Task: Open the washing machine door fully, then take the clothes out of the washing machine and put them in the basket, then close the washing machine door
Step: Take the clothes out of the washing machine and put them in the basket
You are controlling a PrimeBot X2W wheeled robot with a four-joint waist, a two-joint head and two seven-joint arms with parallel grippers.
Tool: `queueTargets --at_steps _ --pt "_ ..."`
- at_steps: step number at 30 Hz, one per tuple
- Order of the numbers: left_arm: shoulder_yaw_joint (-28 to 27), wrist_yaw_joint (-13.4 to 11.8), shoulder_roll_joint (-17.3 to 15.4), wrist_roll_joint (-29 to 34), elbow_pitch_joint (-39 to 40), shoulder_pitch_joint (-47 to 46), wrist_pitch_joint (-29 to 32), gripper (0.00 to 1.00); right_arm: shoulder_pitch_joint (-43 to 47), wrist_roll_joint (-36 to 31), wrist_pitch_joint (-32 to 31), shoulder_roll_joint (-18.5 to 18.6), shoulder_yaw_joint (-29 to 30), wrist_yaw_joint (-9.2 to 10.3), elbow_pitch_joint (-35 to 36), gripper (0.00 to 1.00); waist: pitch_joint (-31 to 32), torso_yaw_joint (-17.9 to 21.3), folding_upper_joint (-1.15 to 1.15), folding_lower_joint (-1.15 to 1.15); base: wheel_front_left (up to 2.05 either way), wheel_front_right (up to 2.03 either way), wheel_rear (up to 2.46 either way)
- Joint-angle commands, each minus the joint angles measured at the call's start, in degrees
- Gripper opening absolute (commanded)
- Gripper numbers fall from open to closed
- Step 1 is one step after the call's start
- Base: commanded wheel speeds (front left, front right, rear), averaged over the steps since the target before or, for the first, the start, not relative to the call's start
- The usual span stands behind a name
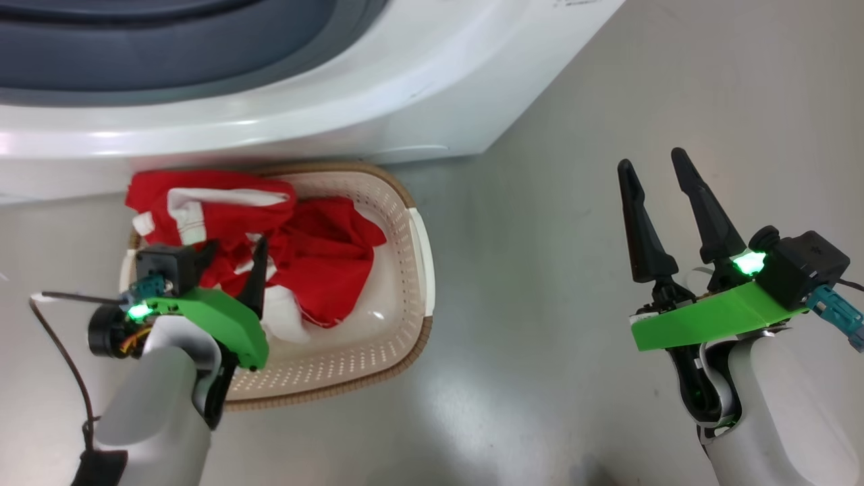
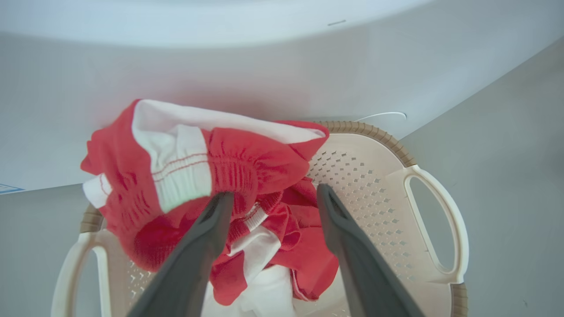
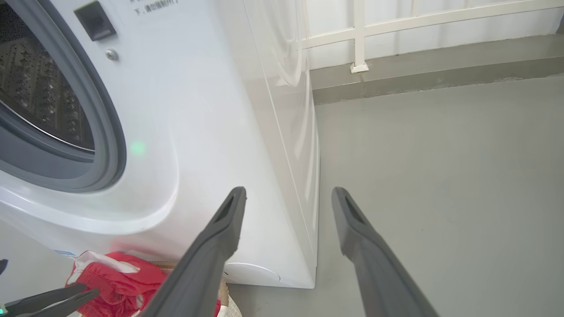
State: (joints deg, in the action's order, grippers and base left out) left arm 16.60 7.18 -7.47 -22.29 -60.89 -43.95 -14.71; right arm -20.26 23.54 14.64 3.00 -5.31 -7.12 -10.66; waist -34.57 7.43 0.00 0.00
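While poised over the basket [image 1: 420, 270], showed left tool [image 1: 236, 243] spread and empty, clothes [image 1: 324, 256] heaped inside, partly over its far rim. Right tool [image 1: 651, 158] parted, holding nothing. Judged unloading likely done; needed next to swing the washing machine door shut.

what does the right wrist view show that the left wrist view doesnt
Right wrist view adds: the perforated drum behind the grey gasket, a white railing, and the right gripper, jaws apart. Left wrist view adds: the perforated interior and handle of the basket, below the open left gripper. Shared: the red and white clothes and the white washing machine front.
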Motion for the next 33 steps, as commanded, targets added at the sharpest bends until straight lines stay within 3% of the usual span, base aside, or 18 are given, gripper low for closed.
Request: queueTargets --at_steps 1,16,33 --pt "-1.69 0.31 -1.32 -0.19 1.48 2.13 -0.29 1.00 1.43 -0.50 0.36 -0.13 -0.90 -0.36 0.95 1.00 2.16 -1.24 0.00 0.00 0.00 0.00 0.00" --pt "-7.86 0.31 0.15 3.22 11.63 10.10 -0.29 1.00 5.62 -1.36 0.36 -0.03 -0.15 -0.36 -1.35 1.00 12.62 -3.95 0.00 0.00 0.00 0.00 0.00" --pt "-16.21 0.31 1.75 10.46 25.85 21.70 -0.29 1.00 13.25 -0.29 0.36 3.23 1.15 -0.36 -2.12 1.00 23.53 -6.60 0.00 0.00 0.00 0.00 0.00"
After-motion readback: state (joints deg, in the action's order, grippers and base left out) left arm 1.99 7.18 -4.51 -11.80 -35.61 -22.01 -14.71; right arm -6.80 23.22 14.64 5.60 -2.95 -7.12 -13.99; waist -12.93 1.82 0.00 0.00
